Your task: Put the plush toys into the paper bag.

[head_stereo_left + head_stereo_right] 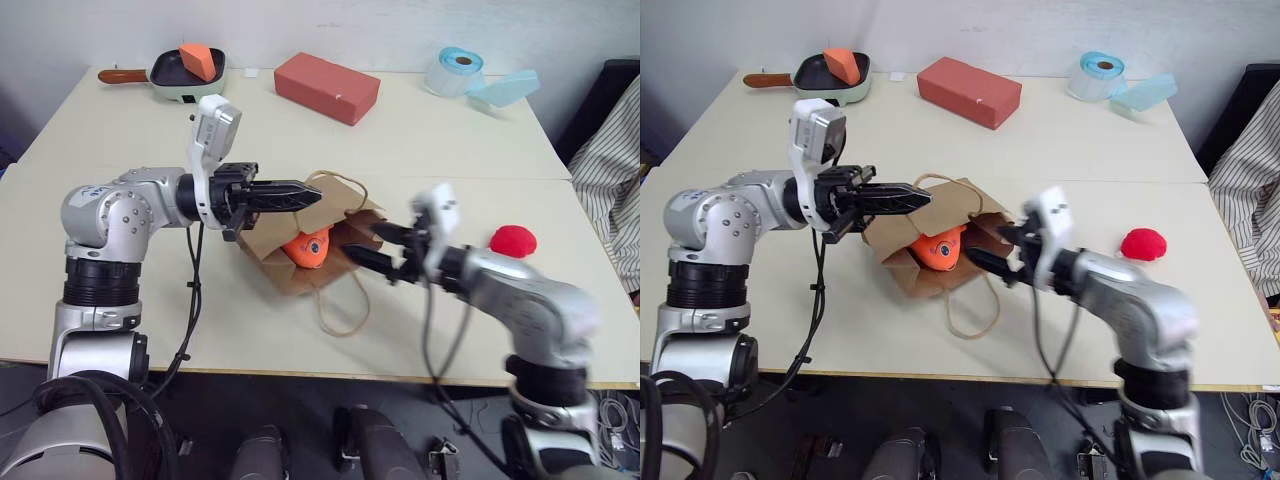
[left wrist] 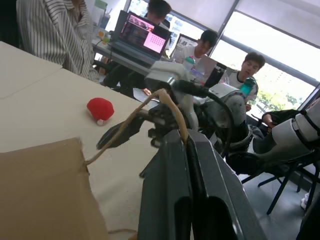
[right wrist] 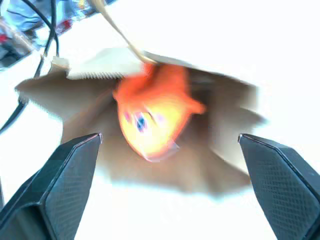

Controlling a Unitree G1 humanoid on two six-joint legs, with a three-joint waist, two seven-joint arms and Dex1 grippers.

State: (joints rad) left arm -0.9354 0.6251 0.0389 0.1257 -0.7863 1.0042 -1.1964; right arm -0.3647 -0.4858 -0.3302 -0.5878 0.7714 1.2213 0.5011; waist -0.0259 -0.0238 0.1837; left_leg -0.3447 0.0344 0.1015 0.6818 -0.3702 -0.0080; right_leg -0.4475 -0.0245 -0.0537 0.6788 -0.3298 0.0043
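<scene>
Left hand: the left hand point(image 1: 305, 192) is seen clenched on a cord handle point(image 2: 150, 102) of the paper bag point(image 1: 940, 215), by which the bag's upper side is held lifted and its mouth kept open.
Right hand: the right hand point(image 1: 378, 248) is seen released, its fingers point(image 3: 70, 170) spread wide with nothing between them; it is held just at the bag's mouth, pointed into it.
Paper bag: it is laid on its side on the table point(image 1: 420, 150), between the two hands, with its second handle point(image 1: 335, 300) trailing on the table on the near side.
Orange fish: the orange fish point(image 1: 938, 250) is found inside the bag's mouth, straight ahead of the right hand's open fingers and below the left hand.
Red toy: the red toy point(image 1: 512, 241) is left on the table outside the bag, well apart from the left hand and just beyond the right arm.
</scene>
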